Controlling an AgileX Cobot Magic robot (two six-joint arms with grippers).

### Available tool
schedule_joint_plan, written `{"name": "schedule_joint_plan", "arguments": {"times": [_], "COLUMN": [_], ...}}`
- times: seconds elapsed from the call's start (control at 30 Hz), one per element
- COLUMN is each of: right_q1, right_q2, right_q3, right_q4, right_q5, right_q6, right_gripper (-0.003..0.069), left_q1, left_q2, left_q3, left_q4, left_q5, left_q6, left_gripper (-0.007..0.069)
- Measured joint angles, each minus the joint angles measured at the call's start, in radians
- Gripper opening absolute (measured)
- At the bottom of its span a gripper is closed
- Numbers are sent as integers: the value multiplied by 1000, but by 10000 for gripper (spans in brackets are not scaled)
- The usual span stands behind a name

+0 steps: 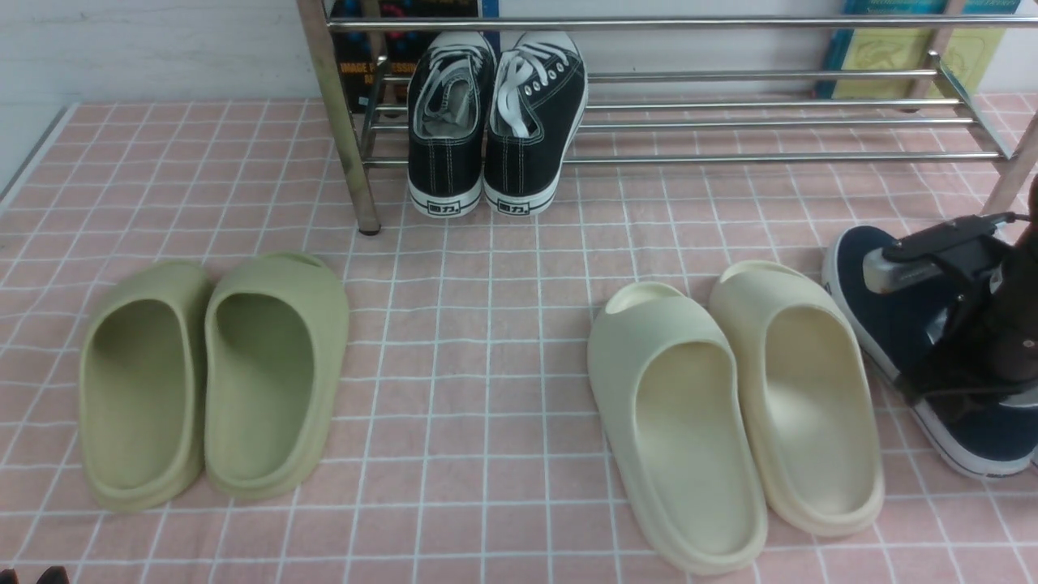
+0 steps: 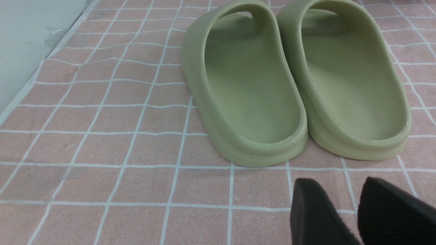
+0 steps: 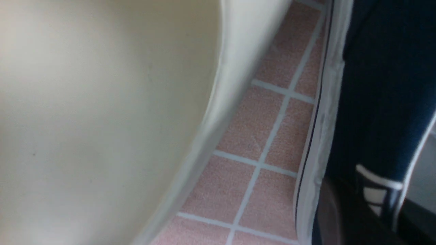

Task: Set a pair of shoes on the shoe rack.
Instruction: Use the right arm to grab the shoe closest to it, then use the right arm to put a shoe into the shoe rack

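Navy canvas sits between the fingers of our right gripper (image 3: 374, 200): the jaws look clamped on the side wall of a sneaker (image 1: 872, 312), beside the cream slides (image 1: 689, 454) on the floor. Our left gripper (image 2: 340, 190) holds nothing, its tips apart near the green slides (image 2: 252, 146).

We judge that we are picking up the first shoe. Next we need a firm pinch, a lift clear of the cream pair, then a carry to the shoe rack (image 1: 730, 159); the thin canvas edge could slip or twist.

We count one navy sneaker plainly, with a sliver at the front view's edge that may be its mate; two cream slides, two green slides, two black lace-up sneakers (image 1: 442, 166) on the rack, and one rack.
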Motion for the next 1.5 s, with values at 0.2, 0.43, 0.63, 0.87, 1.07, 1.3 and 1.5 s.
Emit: {"name": "schedule_joint_plan", "arguments": {"times": [0.2,0.43,0.63,0.87,1.07,1.3,1.5], "right_q1": [28,43,45,45,46,47,47], "right_q2": [-19,30,228,461,590,656,658], "right_q3": [-207,-432,-684,-993,-1200,-1297,-1301], "right_q4": [4,15,19,45,61,63,63], "right_q5": [195,221,258,262,245,192,180], "right_q6": [0,0,0,0,1,2,9], "right_gripper": [24,24,24,24,24,24,148], "left_q1": [0,0,0,0,0,0,0], "left_q2": [0,0,0,0,0,0,0], "left_q3": [0,0,0,0,0,0,0], "left_q4": [0,0,0,0,0,0,0], "left_q5": [0,0,0,0,0,0,0], "left_q6": [0,0,0,0,0,0,0], "left_gripper": [239,239,239,239,240,240,240]}}
